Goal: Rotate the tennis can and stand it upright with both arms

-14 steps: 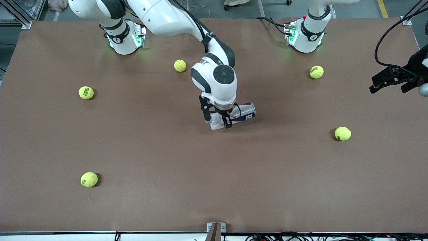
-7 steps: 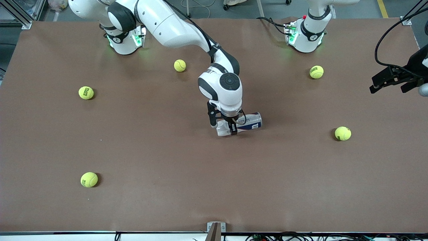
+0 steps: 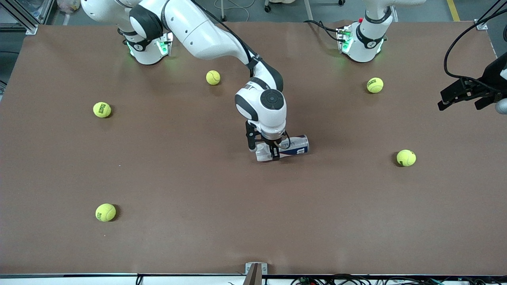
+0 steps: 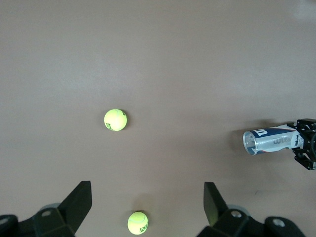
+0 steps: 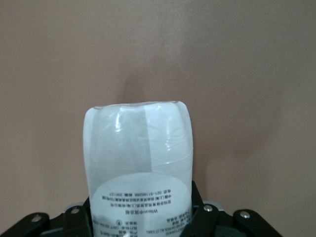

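My right gripper [image 3: 266, 152], clamped around the tennis can [image 3: 291, 146] lying mid-table, has lowered it toward the table and now settles, while my left gripper [image 3: 463, 95] waits spread open, ready for the handover.

Five yellow-green tennis balls [image 3: 213, 77] [image 3: 102, 109] [image 3: 374, 85] [image 3: 406, 158] [image 3: 105, 212] lie scattered on the brown desk [image 3: 198, 221], along with one tennis can [image 3: 293, 145] and two white robot arms [image 3: 206, 31] [image 3: 374, 23].
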